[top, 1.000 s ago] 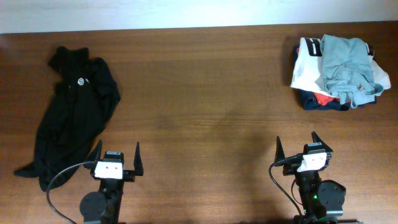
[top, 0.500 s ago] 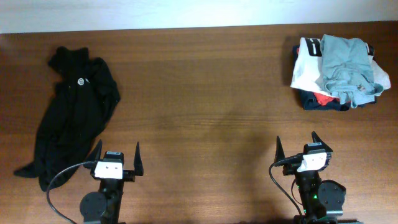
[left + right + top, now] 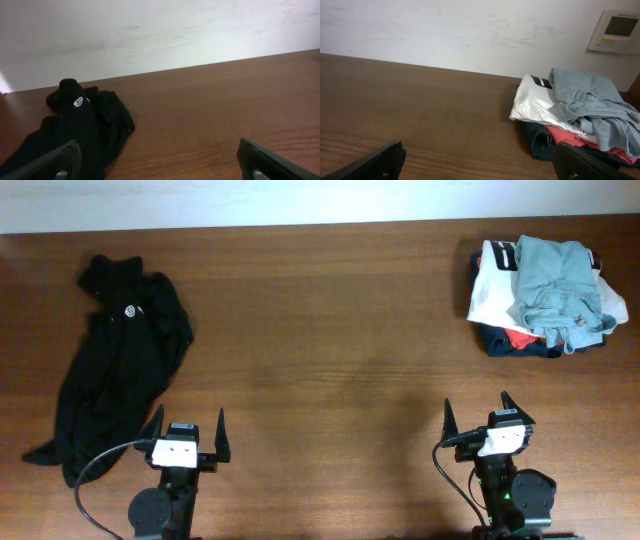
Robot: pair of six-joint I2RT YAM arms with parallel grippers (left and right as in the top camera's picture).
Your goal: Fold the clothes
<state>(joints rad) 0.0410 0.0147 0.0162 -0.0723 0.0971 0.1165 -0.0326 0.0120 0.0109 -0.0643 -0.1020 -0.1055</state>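
Wooden table (image 3: 330, 330) bears black top (image 3: 115, 370); grey-teal shirt (image 3: 555, 280) crowns garment pile (image 3: 490, 295).

Lighting is even and diffuse. The brown wooden table (image 3: 330, 310) shows a faint sheen at overhead centre. Shadows weak; wrist views slightly soft.

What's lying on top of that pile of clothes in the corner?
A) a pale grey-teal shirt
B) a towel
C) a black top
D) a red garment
A: the pale grey-teal shirt is draped over the white shirt, while the black top lies alone, far off to the side.
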